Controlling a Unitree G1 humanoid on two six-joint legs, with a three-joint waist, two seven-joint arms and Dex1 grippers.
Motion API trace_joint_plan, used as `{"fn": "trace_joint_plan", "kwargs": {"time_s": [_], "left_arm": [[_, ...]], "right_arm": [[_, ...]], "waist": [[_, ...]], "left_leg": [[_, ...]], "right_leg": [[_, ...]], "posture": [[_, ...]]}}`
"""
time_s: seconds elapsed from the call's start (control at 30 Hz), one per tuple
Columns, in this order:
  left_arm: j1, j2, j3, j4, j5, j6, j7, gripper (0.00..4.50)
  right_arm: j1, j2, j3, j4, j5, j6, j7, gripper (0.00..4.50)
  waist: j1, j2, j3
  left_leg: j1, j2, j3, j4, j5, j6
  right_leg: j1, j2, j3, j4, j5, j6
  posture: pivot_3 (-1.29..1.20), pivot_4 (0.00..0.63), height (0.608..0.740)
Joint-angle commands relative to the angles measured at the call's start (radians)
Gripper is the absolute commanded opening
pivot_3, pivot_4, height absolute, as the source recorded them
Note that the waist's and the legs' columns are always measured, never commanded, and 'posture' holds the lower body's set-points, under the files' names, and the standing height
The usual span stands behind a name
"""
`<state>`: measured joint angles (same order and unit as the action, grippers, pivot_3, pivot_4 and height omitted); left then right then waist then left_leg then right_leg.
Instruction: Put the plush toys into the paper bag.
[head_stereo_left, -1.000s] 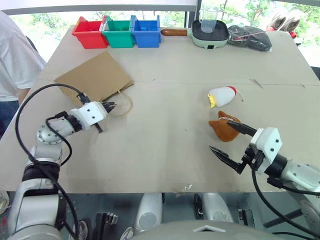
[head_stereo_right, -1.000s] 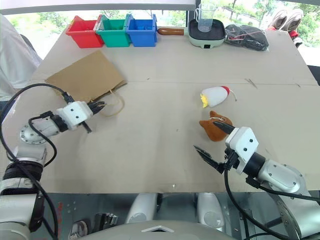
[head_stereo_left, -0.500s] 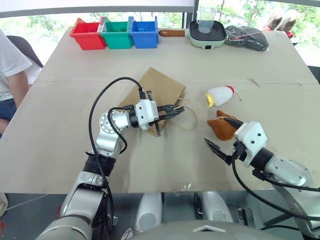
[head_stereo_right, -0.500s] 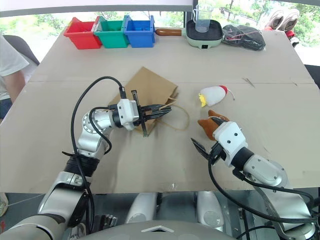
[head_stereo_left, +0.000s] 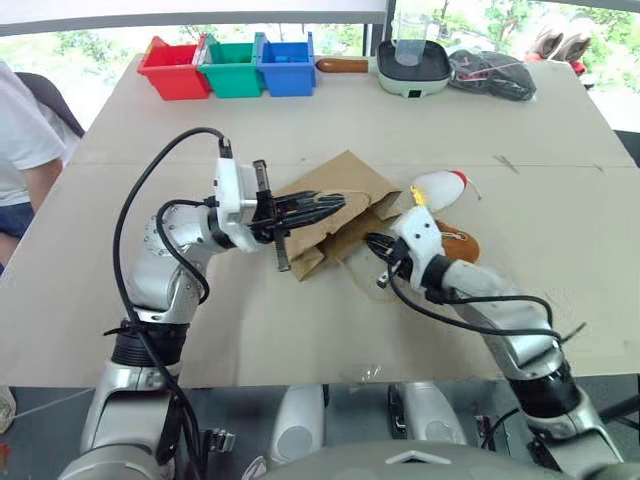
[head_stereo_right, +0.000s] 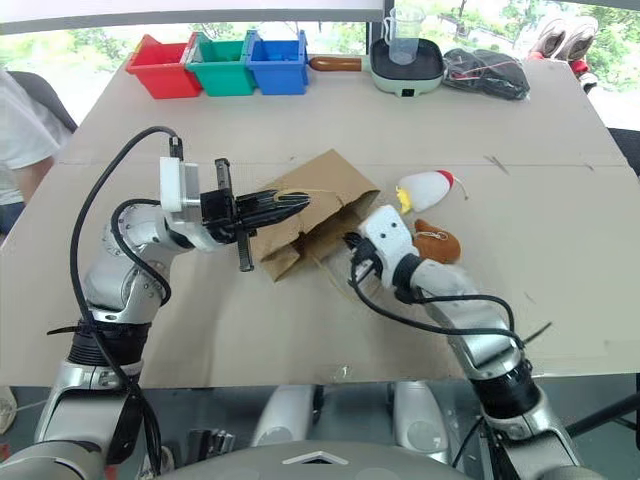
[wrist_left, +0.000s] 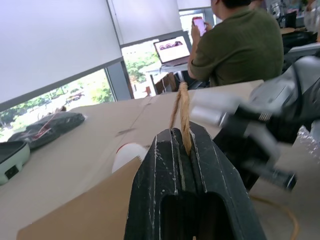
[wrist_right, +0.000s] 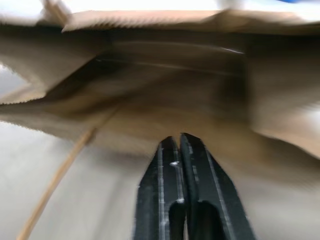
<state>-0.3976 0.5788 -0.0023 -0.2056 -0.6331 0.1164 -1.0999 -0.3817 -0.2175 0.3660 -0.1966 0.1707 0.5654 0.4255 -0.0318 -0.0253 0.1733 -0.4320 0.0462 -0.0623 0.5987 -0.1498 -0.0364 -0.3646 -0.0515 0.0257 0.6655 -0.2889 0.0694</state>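
Observation:
The brown paper bag (head_stereo_left: 345, 180) lies mid-table, its mouth lifted open toward the right. My left gripper (head_stereo_left: 335, 205) is shut on one tan handle (wrist_left: 182, 117) and holds it up above the table. My right gripper (head_stereo_left: 372, 243) is shut, with nothing seen between its fingers (wrist_right: 172, 165), right at the lower lip of the bag's mouth (wrist_right: 165, 75). The bag's other handle (wrist_right: 55, 175) trails on the table. The white plush toy (head_stereo_left: 440, 188) lies just right of the bag. Closer to me, the brown plush toy (head_stereo_left: 462, 245) sits partly behind my right hand.
Red (head_stereo_left: 172, 67), green (head_stereo_left: 232, 65) and blue (head_stereo_left: 288, 63) bins stand at the far left edge. A pale green pan (head_stereo_left: 415, 65) holding a clear cup and a black bundle (head_stereo_left: 495, 72) stand at the far right. A person (head_stereo_left: 25, 130) stands at the table's left side.
My left gripper has carried the handle up and to the right, opening the bag's mouth. My right gripper has swung left from the brown toy to the bag's mouth and shut.

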Motion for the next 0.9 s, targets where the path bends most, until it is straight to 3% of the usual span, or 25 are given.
{"fn": "trace_joint_plan", "kwargs": {"time_s": [0.03,0.27,0.6,0.67,0.77,0.9], "left_arm": [[-0.001,-0.011,0.042,-0.112,-0.048,0.076,0.098,0.0],[-0.022,-0.025,0.185,-0.113,-0.095,0.204,0.333,0.0],[-0.038,-0.035,0.253,-0.085,-0.077,0.25,0.462,0.0],[-0.032,-0.039,0.231,-0.093,-0.065,0.24,0.447,0.0],[-0.024,-0.043,0.201,-0.102,-0.047,0.228,0.419,0.0],[-0.021,-0.048,0.164,-0.097,-0.016,0.202,0.373,0.0]], "right_arm": [[-0.051,0.062,0.019,0.136,-0.036,-0.097,0.004,0.06],[-0.064,0.141,0.049,0.359,-0.112,-0.186,0.009,0.06],[-0.054,0.125,-0.012,0.273,-0.108,-0.153,0.033,0.06],[-0.031,0.098,-0.043,0.162,-0.076,-0.11,0.052,0.55],[0.019,0.043,-0.082,-0.059,0.0,-0.014,0.096,1.67],[0.107,-0.076,-0.204,-0.436,0.182,0.208,0.141,3.72]], "waist": [[0.001,0.0,0.0],[-0.005,0.0,0.0],[-0.003,0.0,0.0],[0.0,0.0,0.0],[0.007,0.001,0.0],[0.014,0.002,0.001]], "left_leg": [[0.0,0.0,0.0,0.0,0.0,0.0],[0.001,0.0,0.0,0.0,0.0,0.0],[0.002,0.0,0.0,0.0,0.0,0.0],[0.002,0.0,0.0,0.0,0.0,0.0],[0.0,0.0,0.0,0.0,0.0,0.0],[0.0,0.001,0.0,-0.001,0.0,0.0]], "right_leg": [[0.0,0.0,0.0,0.0,0.0,0.0],[0.0,0.001,0.0,0.001,0.0,0.0],[0.0,0.001,0.001,0.003,0.0,0.0],[0.0,0.001,0.001,0.003,0.0,0.0],[-0.001,0.001,0.001,0.003,0.0,0.0],[-0.002,0.001,0.001,0.003,0.0,0.0]], "posture": [[0.0,0.15,0.74],[0.0,0.15,0.74],[0.0,0.15,0.74],[0.0,0.15,0.74],[0.0,0.15,0.74],[0.0,0.15,0.74]]}}
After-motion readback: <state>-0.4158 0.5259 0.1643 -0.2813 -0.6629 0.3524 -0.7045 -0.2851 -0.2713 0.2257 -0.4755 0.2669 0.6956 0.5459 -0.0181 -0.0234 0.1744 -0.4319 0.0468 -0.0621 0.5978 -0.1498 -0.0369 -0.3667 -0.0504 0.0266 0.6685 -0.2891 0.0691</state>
